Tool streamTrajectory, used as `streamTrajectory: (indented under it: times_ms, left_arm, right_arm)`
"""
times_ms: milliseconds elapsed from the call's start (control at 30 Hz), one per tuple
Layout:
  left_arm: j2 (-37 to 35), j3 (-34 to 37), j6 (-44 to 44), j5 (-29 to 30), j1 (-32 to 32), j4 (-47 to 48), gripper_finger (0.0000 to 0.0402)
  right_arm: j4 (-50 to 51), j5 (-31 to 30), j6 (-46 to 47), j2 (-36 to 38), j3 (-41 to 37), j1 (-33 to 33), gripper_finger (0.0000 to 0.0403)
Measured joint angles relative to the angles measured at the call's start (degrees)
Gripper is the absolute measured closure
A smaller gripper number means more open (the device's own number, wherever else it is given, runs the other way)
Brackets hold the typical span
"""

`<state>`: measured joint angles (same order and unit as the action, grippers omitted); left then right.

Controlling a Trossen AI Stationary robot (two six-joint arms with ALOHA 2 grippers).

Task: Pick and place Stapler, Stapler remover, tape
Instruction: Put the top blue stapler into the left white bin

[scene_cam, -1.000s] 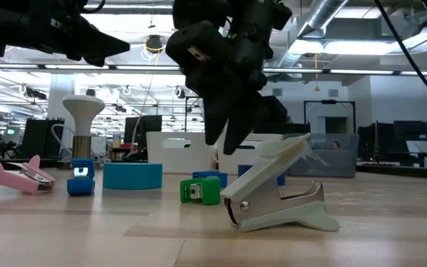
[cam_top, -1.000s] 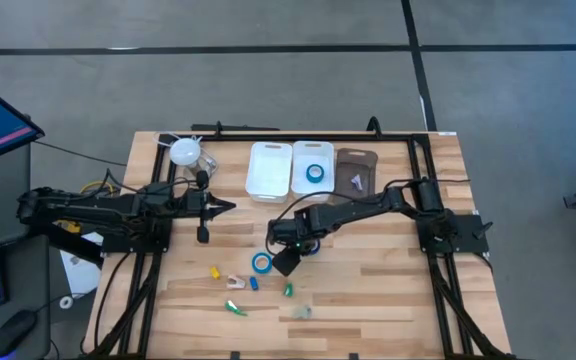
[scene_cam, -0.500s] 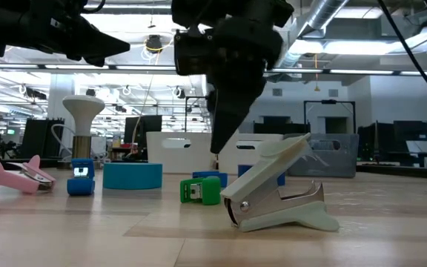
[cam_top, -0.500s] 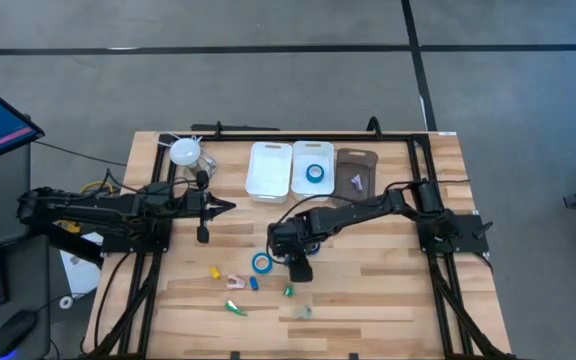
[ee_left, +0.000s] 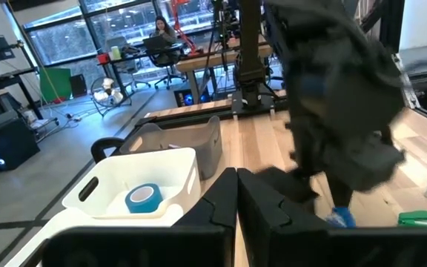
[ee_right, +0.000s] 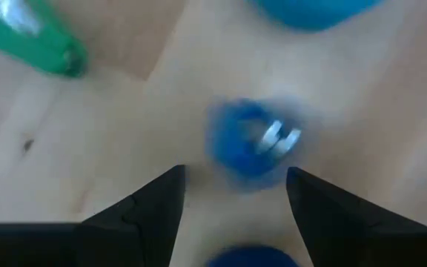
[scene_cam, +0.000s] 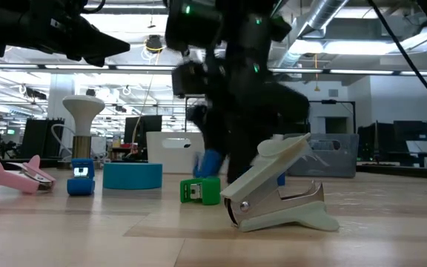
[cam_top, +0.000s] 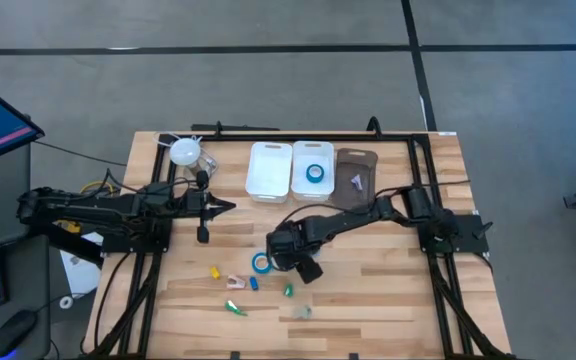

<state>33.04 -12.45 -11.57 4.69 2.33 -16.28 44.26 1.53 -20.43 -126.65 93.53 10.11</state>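
Observation:
My right gripper (cam_top: 303,267) hangs low over the middle of the table, open, just right of a blue tape roll (cam_top: 261,263) that lies flat on the wood. In the right wrist view its fingers (ee_right: 161,200) stand either side of a small blurred blue piece with metal on it (ee_right: 252,144), with the roll (ee_right: 310,11) beyond. A second blue roll (cam_top: 315,172) lies in a white bin (cam_top: 313,150). The pale green staple remover (scene_cam: 280,194) rests near the table's near edge. My left gripper (cam_top: 230,207) waits shut over the table's left.
Small coloured pieces lie scattered on the near half: yellow (cam_top: 215,271), pink (cam_top: 235,283), blue (cam_top: 253,283), two green (cam_top: 289,290) (cam_top: 235,308). Another white bin (cam_top: 269,170) and a grey tray (cam_top: 356,172) stand along the far side. A white lamp-like thing (cam_top: 185,152) sits far left.
My right gripper has turned about its wrist and come down toward the table beside the blue roll, behind the staple remover; it shows blurred now. The small blue piece between its fingers has tipped up; nothing else on the table has moved.

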Motion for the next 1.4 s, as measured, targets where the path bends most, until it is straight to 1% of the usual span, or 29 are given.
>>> streamTrajectory:
  times_ms: [233,400,567,633,800,867,1233,1400]
  left_arm:
    - [0.00,0.00,0.00,0.00,-0.02,0.27,0.0399]
    - [0.02,0.00,-0.07,0.00,-0.02,0.29,0.0399]
    - [0.02,0.00,-0.09,0.00,0.00,0.31,0.0399]
    - [0.02,0.00,-0.07,0.00,-0.02,0.33,0.0399]
    - [0.01,0.00,-0.07,0.00,-0.01,0.36,0.0399]
    - [0.02,0.00,-0.07,0.00,0.00,0.36,0.0399]
    - [0.00,0.00,-0.04,0.02,-0.01,0.38,0.0399]
    - [0.01,0.00,-0.04,0.02,0.00,0.38,0.0399]
  right_arm:
    - [-0.17,0.11,-0.05,-0.58,0.13,0.30,0.0174]
    - [-0.91,-2.07,0.83,0.73,-0.17,0.05,0.0174]
    - [-1.03,-8.29,1.15,0.99,2.22,-0.53,0.0174]
    - [-1.43,-7.74,1.00,1.03,3.31,-0.99,0.0174]
    - [-1.32,-2.59,2.35,1.05,4.25,-1.40,0.0175]
    - [-1.33,-1.91,2.41,1.04,4.25,-1.35,0.0175]
    - [-1.70,-1.35,2.47,0.79,4.29,-1.07,0.0175]
    - [-4.20,-0.60,2.46,0.79,4.29,-1.03,0.0175]
